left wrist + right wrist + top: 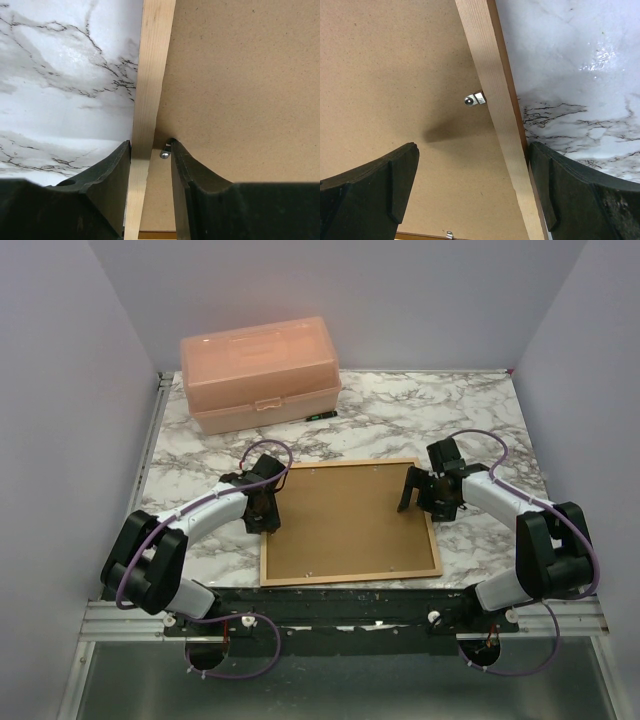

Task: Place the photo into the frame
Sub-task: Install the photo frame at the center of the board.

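Observation:
The orange-brown wooden frame (pixel 350 578) lies back-up on the marble table, with the plain brown backing board (pixel 345 525) set in it. The photo is not in view. My left gripper (pixel 265 510) straddles the frame's left rail (pixel 152 75), narrowly open. Its left finger lies against the rail's outer side. Its right finger (pixel 182 165) touches a small metal clip (pixel 164 154) on the board. My right gripper (pixel 412 495) is wide open over the right rail (pixel 487 60). Its right finger (pixel 555 185) is at the rail's outer edge, and another clip (pixel 474 99) lies ahead.
A pink plastic box (pixel 260 370) stands shut at the back left of the table. A small dark item (pixel 320 415) lies just in front of it. The frame's near rail lies close to the table's front edge. Grey walls enclose the table.

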Controlling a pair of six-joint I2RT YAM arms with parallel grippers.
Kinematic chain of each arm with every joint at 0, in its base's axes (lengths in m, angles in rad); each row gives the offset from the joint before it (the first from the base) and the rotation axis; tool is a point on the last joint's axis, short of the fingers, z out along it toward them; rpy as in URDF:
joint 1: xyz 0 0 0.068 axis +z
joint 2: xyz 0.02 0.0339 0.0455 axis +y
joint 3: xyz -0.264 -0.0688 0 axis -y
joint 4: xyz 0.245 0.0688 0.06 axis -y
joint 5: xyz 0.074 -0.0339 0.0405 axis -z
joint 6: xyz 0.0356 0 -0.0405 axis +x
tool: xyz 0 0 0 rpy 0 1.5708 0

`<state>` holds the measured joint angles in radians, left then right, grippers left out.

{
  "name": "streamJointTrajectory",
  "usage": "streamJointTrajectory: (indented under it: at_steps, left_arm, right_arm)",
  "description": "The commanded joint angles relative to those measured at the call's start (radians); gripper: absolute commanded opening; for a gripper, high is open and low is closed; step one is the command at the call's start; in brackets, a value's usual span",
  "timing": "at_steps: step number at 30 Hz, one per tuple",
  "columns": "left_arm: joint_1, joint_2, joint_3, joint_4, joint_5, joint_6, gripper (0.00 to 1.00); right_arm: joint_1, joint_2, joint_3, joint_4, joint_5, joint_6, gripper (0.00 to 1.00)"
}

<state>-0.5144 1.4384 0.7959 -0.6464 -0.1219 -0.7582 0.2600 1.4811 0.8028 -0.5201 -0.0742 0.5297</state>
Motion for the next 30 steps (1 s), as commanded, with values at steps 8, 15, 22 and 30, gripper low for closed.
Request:
streamJointTrajectory:
  at_steps: [8, 15, 22, 30]
  left_arm:
    - [-0.001, -0.027, -0.034, 0.059, 0.009, 0.005, 0.00]
    - [-0.001, -0.083, -0.049, 0.042, 0.001, 0.002, 0.00]
    - [-0.003, -0.087, -0.063, 0.055, 0.013, 0.000, 0.00]
    - [-0.001, -0.119, -0.052, 0.055, 0.023, 0.001, 0.00]
  right_arm:
    - [0.004, 0.019, -0.028, 0.018, -0.080, 0.008, 1.00]
    - [0.003, 0.018, -0.031, 0.021, -0.088, 0.010, 1.00]
    - [0.004, 0.011, -0.035, 0.022, -0.091, 0.013, 1.00]
    - [0.004, 0.001, -0.035, 0.015, -0.084, 0.017, 1.00]
